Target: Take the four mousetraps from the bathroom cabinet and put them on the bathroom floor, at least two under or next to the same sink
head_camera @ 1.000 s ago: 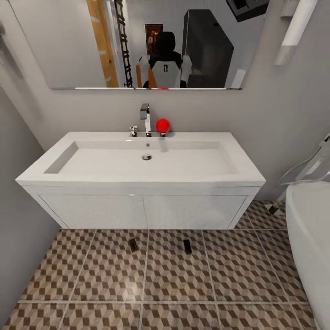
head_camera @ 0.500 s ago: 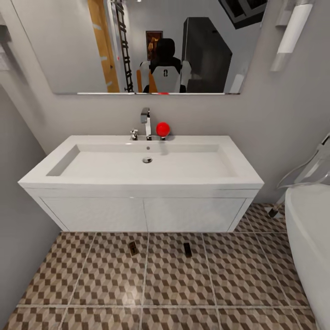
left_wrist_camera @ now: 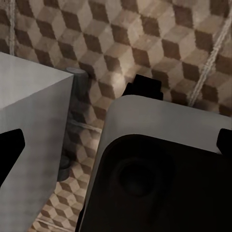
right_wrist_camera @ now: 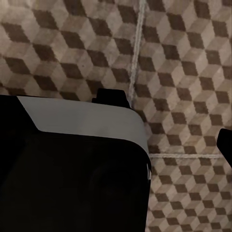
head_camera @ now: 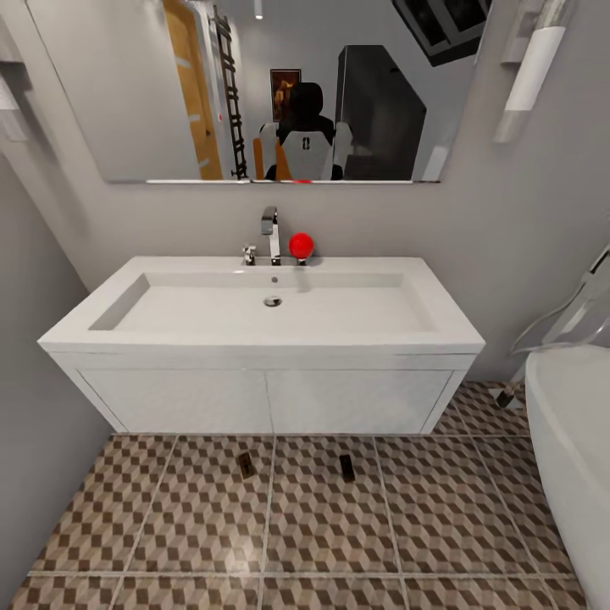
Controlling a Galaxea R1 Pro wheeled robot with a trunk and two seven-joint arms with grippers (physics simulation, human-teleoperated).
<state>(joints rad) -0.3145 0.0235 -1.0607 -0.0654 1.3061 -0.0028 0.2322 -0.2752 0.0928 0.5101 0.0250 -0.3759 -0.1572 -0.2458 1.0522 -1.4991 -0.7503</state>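
Two mousetraps lie on the bathroom floor (head_camera: 322, 525) just in front of the bathroom sink (head_camera: 271, 309): one (head_camera: 246, 463) below the left vanity door, the other (head_camera: 346, 467) below the right door. Both are tiny dark plates, flat on the cube-pattern tiles. The cabinet is in view. In the left wrist view my left gripper (left_wrist_camera: 118, 142) is open, its dark fingertips (left_wrist_camera: 12, 145) far apart over the tiles with nothing between them. In the right wrist view my right gripper (right_wrist_camera: 116, 145) also looks open and empty, with one fingertip (right_wrist_camera: 224, 142) at the picture's edge.
A rounded white tub (head_camera: 568, 440) crowds the right side. A grey wall (head_camera: 34, 407) closes the left. A red ball (head_camera: 301, 245) sits beside the chrome tap (head_camera: 269, 224). The mirror (head_camera: 169, 85) reflects my trunk. My own white-and-black body (left_wrist_camera: 159, 169) lies under both wrists.
The whole head view has shifted: sink and mirror sit slightly lower and smaller, so the camera moved. The two mousetraps have kept their places on the tiles.
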